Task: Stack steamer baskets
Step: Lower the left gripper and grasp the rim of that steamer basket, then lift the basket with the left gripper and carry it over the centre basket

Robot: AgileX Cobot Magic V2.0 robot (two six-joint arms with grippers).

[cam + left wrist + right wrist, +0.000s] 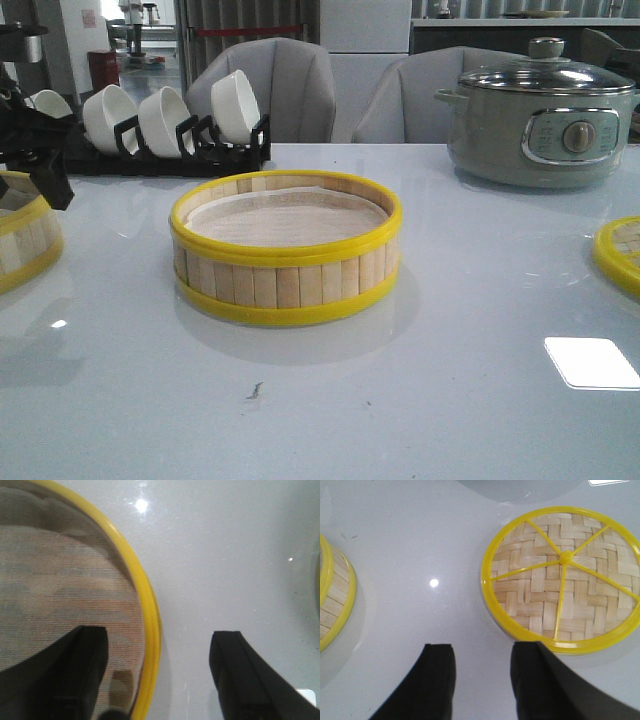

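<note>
One steamer basket (285,255) with pale slats, yellow rims and a white liner stands in the middle of the table. It also shows at the edge of the right wrist view (335,595). A second steamer basket (22,238) sits at the far left edge. My left gripper (45,175) is over its right rim. In the left wrist view the gripper (160,672) is open and straddles the yellow rim (150,615), one finger over the liner, the other over bare table. My right gripper (482,675) is open and empty over the table beside the lid.
The flat woven lid (565,575) with yellow rim lies at the right edge (622,255). A grey-green electric pot (540,120) stands at the back right. A black rack with white bowls (165,125) stands at the back left.
</note>
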